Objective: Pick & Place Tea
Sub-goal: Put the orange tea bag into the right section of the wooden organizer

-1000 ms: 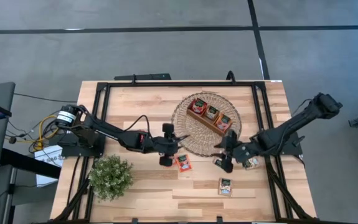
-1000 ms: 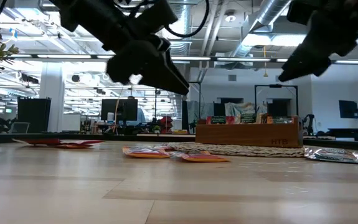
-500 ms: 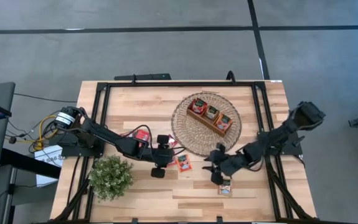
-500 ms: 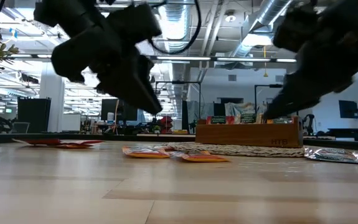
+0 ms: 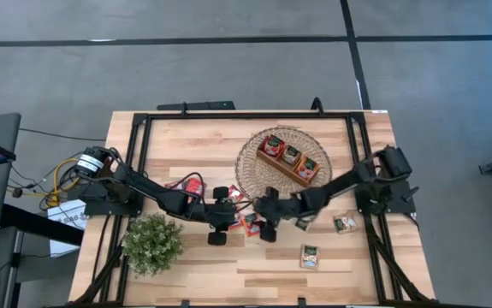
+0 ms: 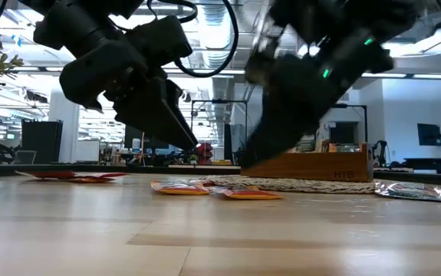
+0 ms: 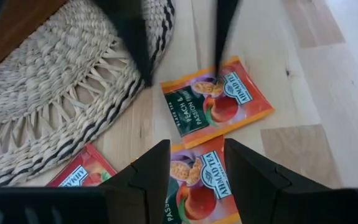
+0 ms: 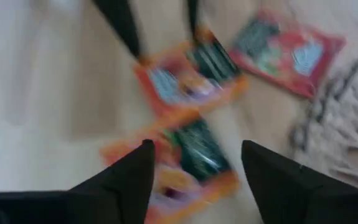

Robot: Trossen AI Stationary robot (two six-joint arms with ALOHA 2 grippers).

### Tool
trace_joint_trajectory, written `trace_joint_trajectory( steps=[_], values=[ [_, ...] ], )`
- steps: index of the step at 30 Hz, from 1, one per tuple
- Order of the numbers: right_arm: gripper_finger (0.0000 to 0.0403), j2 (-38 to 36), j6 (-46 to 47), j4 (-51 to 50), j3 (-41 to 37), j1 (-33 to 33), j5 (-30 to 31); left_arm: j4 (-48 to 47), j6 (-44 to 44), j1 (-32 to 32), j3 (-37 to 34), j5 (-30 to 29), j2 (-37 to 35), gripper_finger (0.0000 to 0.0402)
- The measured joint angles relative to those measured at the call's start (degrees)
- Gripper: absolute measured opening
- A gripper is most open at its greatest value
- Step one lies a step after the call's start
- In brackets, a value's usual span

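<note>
Both grippers hang over the same small cluster of tea sachets at the near edge of the woven mat [image 5: 281,168]. The left gripper [image 5: 216,224] has its fingers parted and empty, with an orange sachet [image 7: 198,180] directly between and below the fingertips and a second orange sachet [image 7: 219,99] just ahead of them. The right gripper [image 5: 265,224] faces it from the opposite side, fingers spread wide and holding nothing; the same two orange sachets lie between and just ahead of its fingertips, with a red sachet [image 8: 286,50] off to one side.

Hazards from this position:

1. Collision. The two grippers stand close and point at each other. If both descend on the cluster, the fingers are likely to strike.
2. Double pick. The two orange sachets overlap or touch at one edge. A closing grip may lift both or drag one.
3. Missed grasp. The sachets lie flat on the wood, so fingers that close too high may slide over the wrapper.
4. Snagging. The mat edge lies just beside the cluster; a low finger could catch the weave and shift the wooden tray [image 5: 290,161], which already holds sachets

Three further sachets [image 5: 310,256] lie well apart, behind the right gripper
</note>
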Motion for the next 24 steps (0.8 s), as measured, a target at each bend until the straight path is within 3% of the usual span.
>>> trace_joint_trajectory(
  steps=[6, 10, 17, 24],
  values=[
    [0.0231, 5.68, -9.42, -3.03, 4.36, -1.8, -1.8, -0.02, 0.02, -0.11, -0.02, 0.51, 0.0, 0.0144],
    [0.0176, 7.01, -12.32, -4.29, 6.0, -1.21, -1.73, 0.0, 0.02, -0.13, -0.02, 0.54, 0.0, 0.0144],
    [0.0023, 6.53, -12.75, -7.08, 6.24, -0.61, -1.09, -0.01, 0.02, -0.13, -0.02, 0.18, 0.0, 0.0144],
    [0.0008, 2.48, -10.31, -12.51, 5.8, -0.08, 2.02, -1.78, 0.09, -0.13, -0.02, -6.7, 0.0, 0.0144]
  ],
)
